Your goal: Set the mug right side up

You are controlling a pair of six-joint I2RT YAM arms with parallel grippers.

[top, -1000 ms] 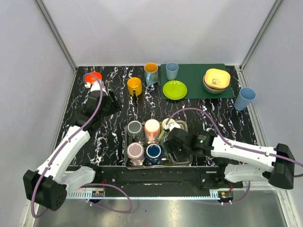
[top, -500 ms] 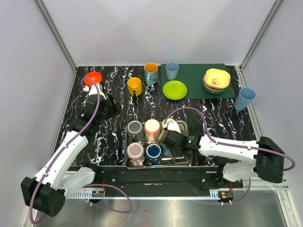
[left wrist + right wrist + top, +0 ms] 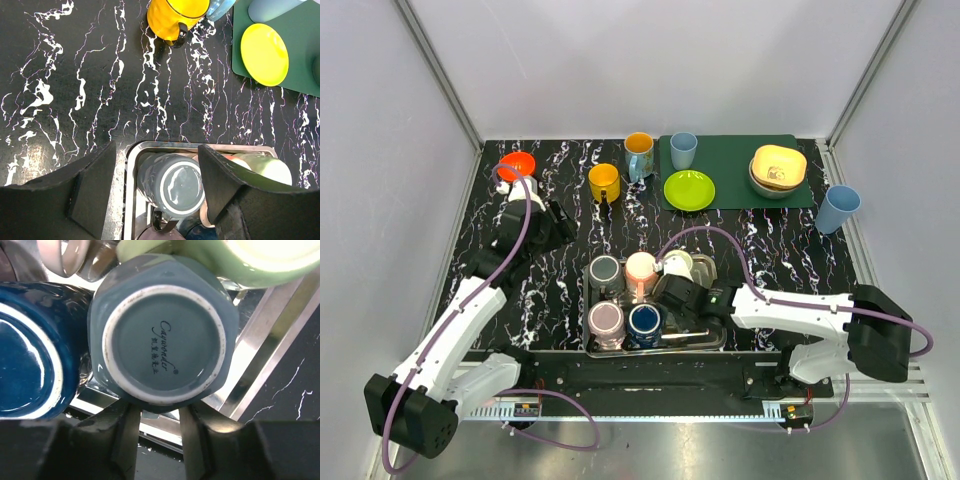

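A grey-blue mug (image 3: 162, 340) stands upside down in the right part of a metal tray (image 3: 712, 266), its printed base facing the right wrist camera. My right gripper (image 3: 159, 410) is low over it (image 3: 682, 298), and its narrow-set fingers (image 3: 125, 435) close at the mug's near edge, seemingly on its handle. In the top view the gripper hides most of the mug. My left gripper (image 3: 542, 222) hovers open and empty above the table, left of the tray. Its wrist view looks down on the tray's far left corner (image 3: 131, 150).
The tray also holds upside-down grey (image 3: 604, 271), pink (image 3: 641, 268), mauve (image 3: 606, 320) and dark blue (image 3: 645, 320) mugs and an upside-down pale green one (image 3: 678, 264). Behind are a yellow mug (image 3: 604, 181), red bowl (image 3: 517, 163), green plate (image 3: 689, 190), stacked bowls (image 3: 778, 170) and blue cups (image 3: 838, 208).
My right gripper has moved left and a little further over the tray, settling on the grey-blue mug. My left gripper has shifted slightly.
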